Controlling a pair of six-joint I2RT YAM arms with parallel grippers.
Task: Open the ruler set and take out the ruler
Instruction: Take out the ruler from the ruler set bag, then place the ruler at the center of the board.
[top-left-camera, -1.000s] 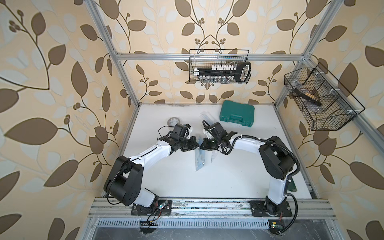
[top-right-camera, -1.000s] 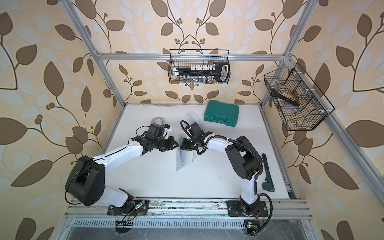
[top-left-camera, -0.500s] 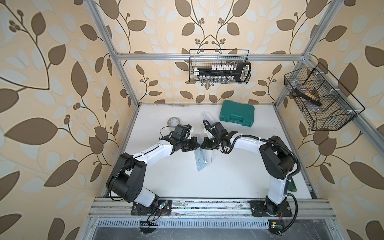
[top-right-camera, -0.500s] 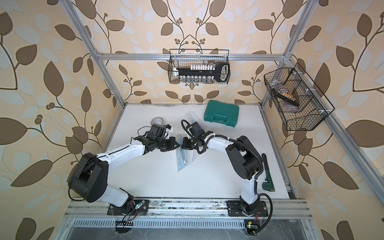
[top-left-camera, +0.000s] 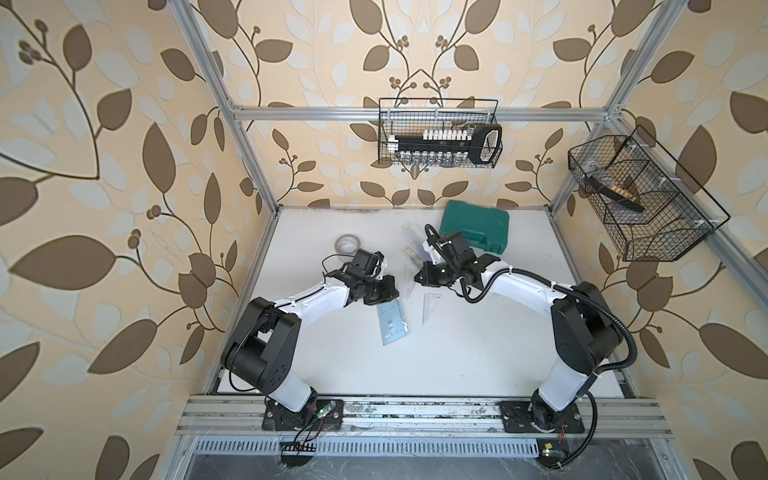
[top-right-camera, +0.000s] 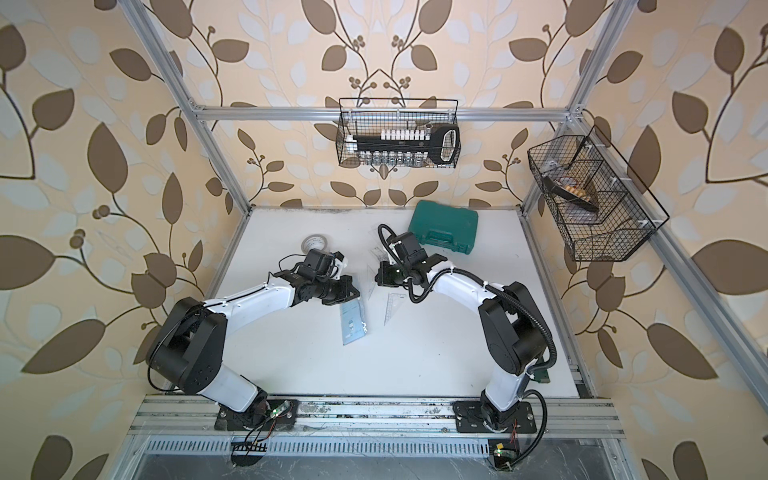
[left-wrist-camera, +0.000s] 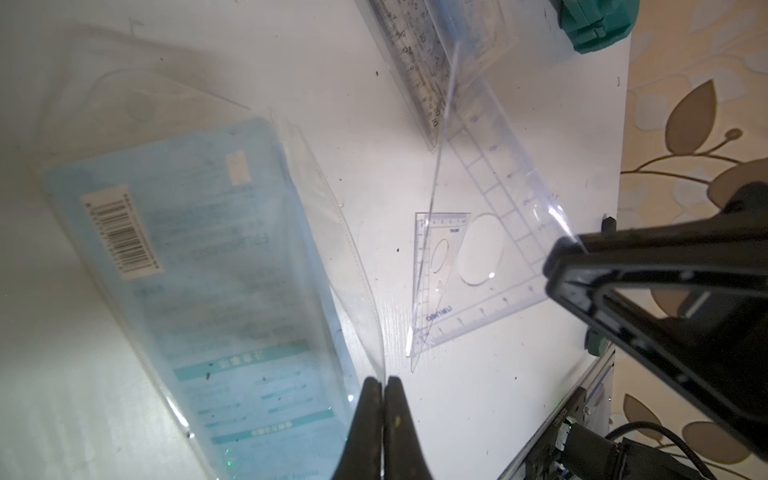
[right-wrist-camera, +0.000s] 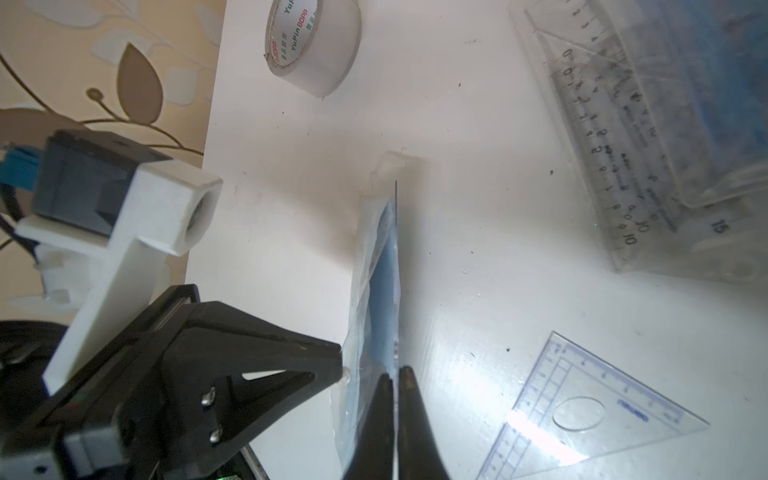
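white table, leaf-patterned walls

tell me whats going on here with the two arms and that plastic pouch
Two arms are emptying a ruler set. The left gripper is shut on the edge of the clear pouch, which has a blue card inside. The right gripper is shut on a corner of a clear set square, held up beside the pouch mouth. A smaller set square and a straight ruler lie on the table, the ruler nearer the green case.
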